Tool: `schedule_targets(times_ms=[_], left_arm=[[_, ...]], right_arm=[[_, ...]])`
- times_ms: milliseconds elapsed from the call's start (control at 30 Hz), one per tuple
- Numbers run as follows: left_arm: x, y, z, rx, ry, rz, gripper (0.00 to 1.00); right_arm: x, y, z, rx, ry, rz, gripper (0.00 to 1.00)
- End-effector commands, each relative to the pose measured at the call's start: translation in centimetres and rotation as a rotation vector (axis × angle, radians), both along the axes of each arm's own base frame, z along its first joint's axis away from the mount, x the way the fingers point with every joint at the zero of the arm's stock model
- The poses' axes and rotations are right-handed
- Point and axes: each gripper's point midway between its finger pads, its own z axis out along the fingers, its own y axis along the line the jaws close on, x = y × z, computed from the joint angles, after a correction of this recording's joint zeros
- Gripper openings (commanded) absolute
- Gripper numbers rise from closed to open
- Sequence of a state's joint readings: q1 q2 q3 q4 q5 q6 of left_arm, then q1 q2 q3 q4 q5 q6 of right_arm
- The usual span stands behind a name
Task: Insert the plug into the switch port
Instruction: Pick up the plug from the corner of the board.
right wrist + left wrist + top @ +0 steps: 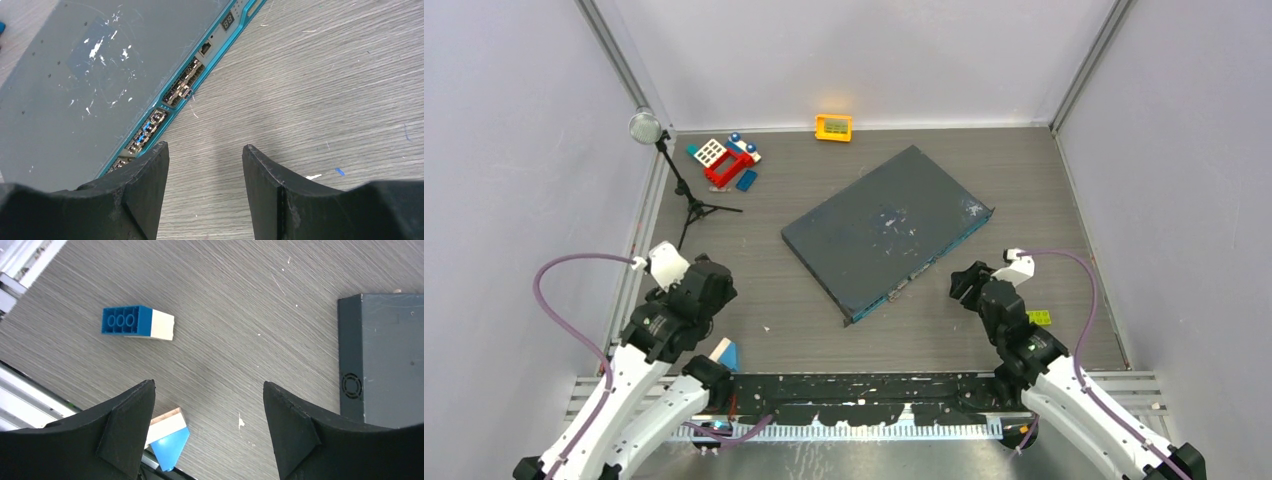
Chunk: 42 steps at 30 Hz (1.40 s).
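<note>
Sits diagonally on the grey wood-grain desk [1024, 180] as a large flat dark-grey scuffed box [879, 225], long axis near-left to far-right, its teal-blue front face's switch port [186, 82] row pointing near-right (toward the right arm [1024, 345]), left fingers [127, 432] spread wide and right fingers [142, 192] part open, both empty.

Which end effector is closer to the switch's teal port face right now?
Right. The right end effector sits just in front of the teal port face. The left end effector is farther off, out past the left side of the switch.
</note>
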<state>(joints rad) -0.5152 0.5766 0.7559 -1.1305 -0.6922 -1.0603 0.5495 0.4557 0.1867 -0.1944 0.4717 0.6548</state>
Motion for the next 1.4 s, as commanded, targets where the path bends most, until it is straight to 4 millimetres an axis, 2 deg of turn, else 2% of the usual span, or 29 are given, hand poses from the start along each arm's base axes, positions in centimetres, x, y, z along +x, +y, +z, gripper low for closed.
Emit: schedule_targets(times_ms=[0,167,267,333,600,700,800,900,1000,1200,1300,1367], left_arm=[[2.2,0.5,2.4,0.118,-0.036,-0.015,0.81],[6.2,-1.3,3.3,0.249,-0.024,-0.15,0.81],[8.1,-2.6,2.9,0.28,-0.014,-0.217,0.82],[9.4,-4.3,1.8,0.27,-0.003,-0.289,0.82],[12.0,-6.7,-2.3,0.282,0.098,-0.359,0.82],[12.3,-7.9,-3.8,0.245,0.098,-0.409,0.82],[12.3,-8.1,-4.6,0.239,0.07,-0.428,0.81],[11.9,-8.1,-5.3,0.231,0.084,-0.436,0.81],[11.7,-9.0,-6.2,0.181,0.084,-0.452,0.8],[11.6,-8.8,-6.8,0.192,0.106,-0.428,0.8],[11.4,-9.1,-6.9,0.211,0.119,-0.44,0.81],[11.3,-8.5,-7.0,0.229,0.112,-0.418,0.81]], right_arm=[[0.7,-0.2,2.0,0.033,-0.054,-0.04,0.61],[0.8,-0.1,1.8,0.021,-0.039,-0.036,0.61],[0.9,0.1,1.8,0.016,-0.032,-0.025,0.61],[0.8,0.1,1.8,0.019,-0.034,-0.023,0.61],[0.6,0.4,2.1,0.04,-0.039,-0.006,0.61],[0.7,0.6,2.1,0.037,-0.029,-0.001,0.61],[0.9,1.1,2.0,0.017,0.005,0.019,0.61],[0.9,2.4,1.4,0.002,0.077,0.084,0.61],[1.2,3.5,1.2,0.005,0.139,0.111,0.61],[2.6,5.0,1.0,-0.006,0.174,0.13,0.61],[3.4,5.8,1.5,-0.007,0.173,0.139,0.61],[3.9,6.6,1.9,-0.012,0.169,0.157,0.61]])
